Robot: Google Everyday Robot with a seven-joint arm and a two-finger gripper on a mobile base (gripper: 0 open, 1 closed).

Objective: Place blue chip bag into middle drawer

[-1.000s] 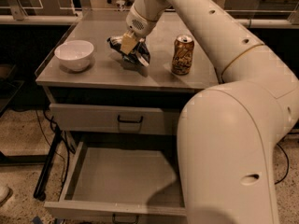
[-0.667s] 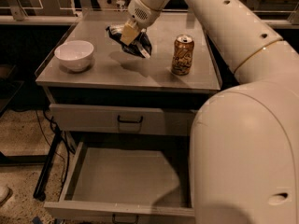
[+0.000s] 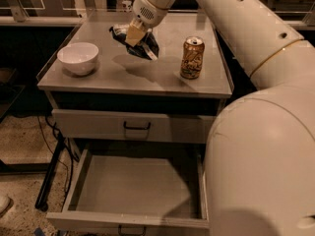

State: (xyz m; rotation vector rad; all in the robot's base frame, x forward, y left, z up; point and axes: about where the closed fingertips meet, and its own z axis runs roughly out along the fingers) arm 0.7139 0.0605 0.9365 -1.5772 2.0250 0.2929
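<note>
My gripper [image 3: 134, 35] is shut on the blue chip bag [image 3: 142, 45], a crumpled dark blue foil bag, and holds it in the air above the cabinet top, between the bowl and the can. Its shadow lies on the top below it. The middle drawer [image 3: 135, 186] is pulled out wide at the bottom of the view, with a flat grey floor and nothing in it. My white arm fills the right side and hides the drawer's right edge.
A white bowl [image 3: 78, 58] stands on the left of the cabinet top [image 3: 113, 77]. A gold-brown drink can [image 3: 192, 58] stands upright on the right. The upper drawer [image 3: 135, 126] with a black handle is shut.
My gripper has lifted the blue chip bag off the cabinet top and carried it higher. The drawer, bowl and can have not moved.
</note>
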